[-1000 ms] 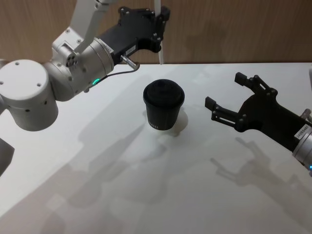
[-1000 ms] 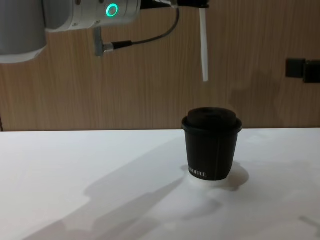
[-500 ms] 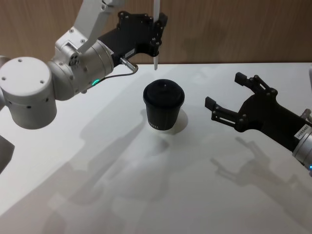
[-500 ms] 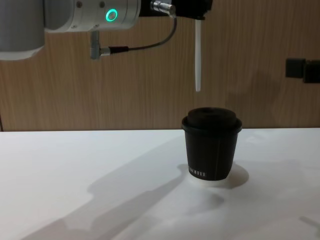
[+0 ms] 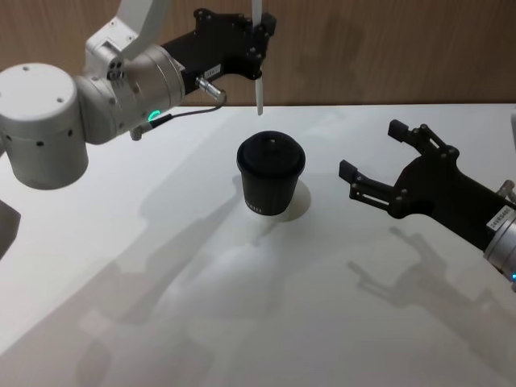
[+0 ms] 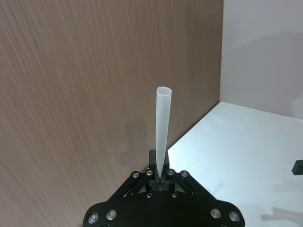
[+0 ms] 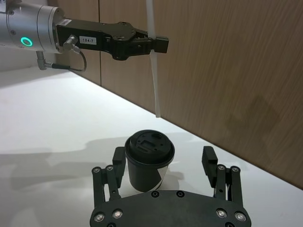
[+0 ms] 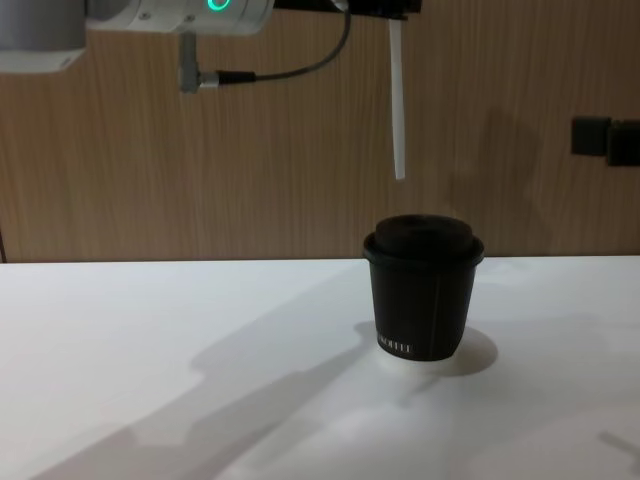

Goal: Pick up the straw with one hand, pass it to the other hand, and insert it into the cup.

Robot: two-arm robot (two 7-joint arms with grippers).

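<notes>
I see the straw [image 8: 397, 100] hanging upright, tip down above the cup [image 8: 423, 289], pinched by my left tool [image 5: 256, 36] at upper centre; right tool [image 5: 372, 160] gapes empty.

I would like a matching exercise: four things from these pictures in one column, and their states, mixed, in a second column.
Things:
1. straw
2. cup
3. left tool
4. right tool

States:
A. open, holding nothing, beside the cup
B. standing on the table with its lid on
C. hanging upright above the cup
D. shut on the straw

Pairs: 1-C, 2-B, 3-D, 4-A
</notes>
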